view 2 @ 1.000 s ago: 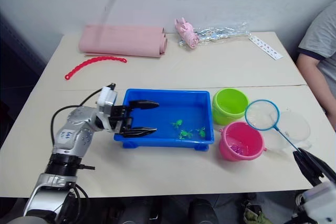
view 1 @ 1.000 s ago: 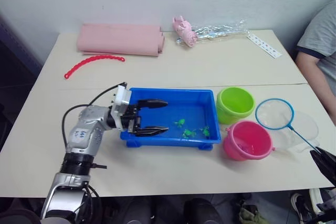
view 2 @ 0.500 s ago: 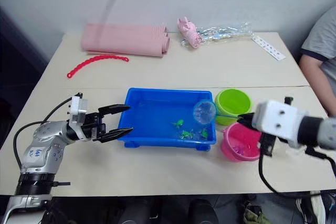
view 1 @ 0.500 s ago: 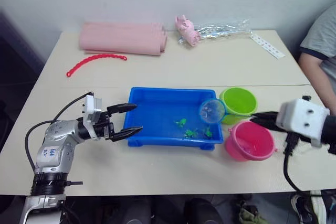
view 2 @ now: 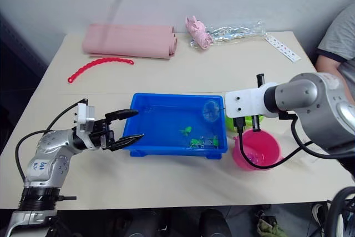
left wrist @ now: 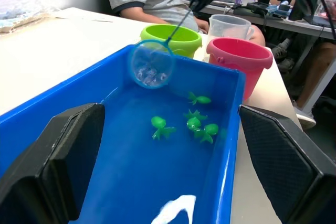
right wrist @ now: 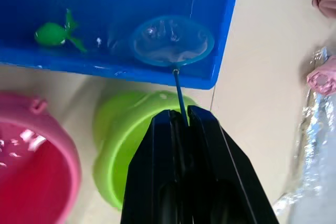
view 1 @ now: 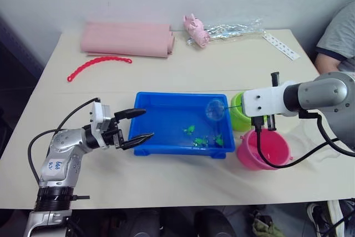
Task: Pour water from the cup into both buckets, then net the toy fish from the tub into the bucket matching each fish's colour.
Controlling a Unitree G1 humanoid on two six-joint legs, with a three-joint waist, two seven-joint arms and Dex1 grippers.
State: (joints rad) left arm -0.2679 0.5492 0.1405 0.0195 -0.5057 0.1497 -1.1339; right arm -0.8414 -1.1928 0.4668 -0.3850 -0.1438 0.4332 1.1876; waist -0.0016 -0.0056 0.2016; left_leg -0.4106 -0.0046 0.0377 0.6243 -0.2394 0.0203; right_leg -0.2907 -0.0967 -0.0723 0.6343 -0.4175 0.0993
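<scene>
Spreading widest on the table (view 1: pixel 183 184) before me is the blue tub (view 1: pixel 166 106), and behind it lie a folded pink cloth (view 1: pixel 126 39), a crinkled clear wrapper (view 1: pixel 233 29) with a pink toy (view 1: pixel 195 30) at its end, and a red bead chain (view 1: pixel 99 63). Just beside the tub's right end stand the green bucket (view 1: pixel 242 117) and the pink bucket (view 1: pixel 267 149), with the clear cup (left wrist: pixel 229 26) to the right of them. My left gripper (view 1: pixel 136 126) hangs spread wide at the tub's left rim, holding nothing. My right gripper (right wrist: pixel 181 124) is pinched closed on the net (view 1: pixel 215 110), whose hoop hovers over the tub's right end. Green toy fish (view 1: pixel 190 130) sit below it in the tub.
</scene>
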